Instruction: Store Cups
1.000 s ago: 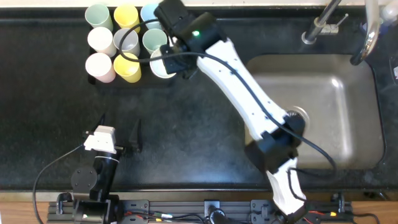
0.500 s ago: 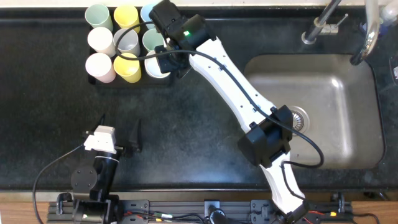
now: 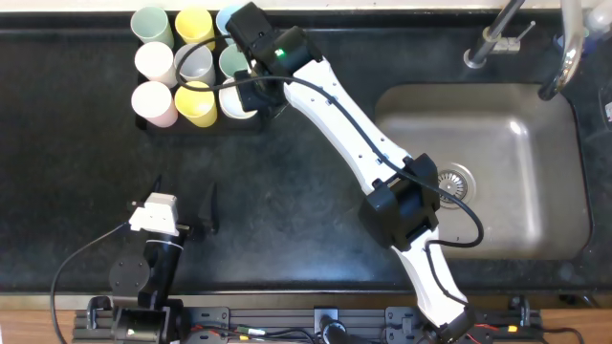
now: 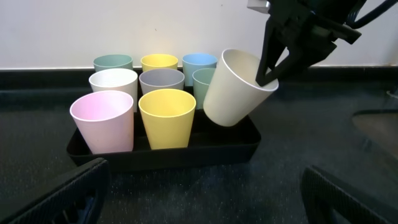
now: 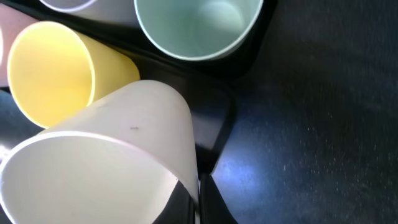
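The right pincer [image 4: 271, 71], clenched on a tilted white cup [image 4: 231, 93], is now carried closer over the tray's [image 4: 186, 157] empty corner; placement seems imminent.

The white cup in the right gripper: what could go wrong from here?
1. The white cup hangs tilted, pinched only at its rim by the right gripper; it may slip or swing.
2. Its base is close to the tray wall and the front yellow cup; lowered like this, it could catch either and tip over.
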You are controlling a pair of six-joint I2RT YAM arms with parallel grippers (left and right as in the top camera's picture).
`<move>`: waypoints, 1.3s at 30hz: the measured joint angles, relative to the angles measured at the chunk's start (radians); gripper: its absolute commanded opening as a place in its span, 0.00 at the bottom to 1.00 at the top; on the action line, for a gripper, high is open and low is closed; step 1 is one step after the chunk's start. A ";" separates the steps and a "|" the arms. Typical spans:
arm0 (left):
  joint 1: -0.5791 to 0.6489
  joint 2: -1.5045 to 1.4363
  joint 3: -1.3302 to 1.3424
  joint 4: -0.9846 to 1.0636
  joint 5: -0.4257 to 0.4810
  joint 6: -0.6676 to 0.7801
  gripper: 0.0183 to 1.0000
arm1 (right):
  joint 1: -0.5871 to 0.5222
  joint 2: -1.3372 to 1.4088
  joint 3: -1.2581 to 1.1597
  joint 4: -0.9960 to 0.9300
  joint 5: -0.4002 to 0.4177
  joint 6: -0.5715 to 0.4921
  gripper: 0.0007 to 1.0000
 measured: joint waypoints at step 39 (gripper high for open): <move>0.000 0.000 0.000 0.000 0.000 0.000 1.00 | 0.000 0.071 0.000 0.009 0.013 0.019 0.18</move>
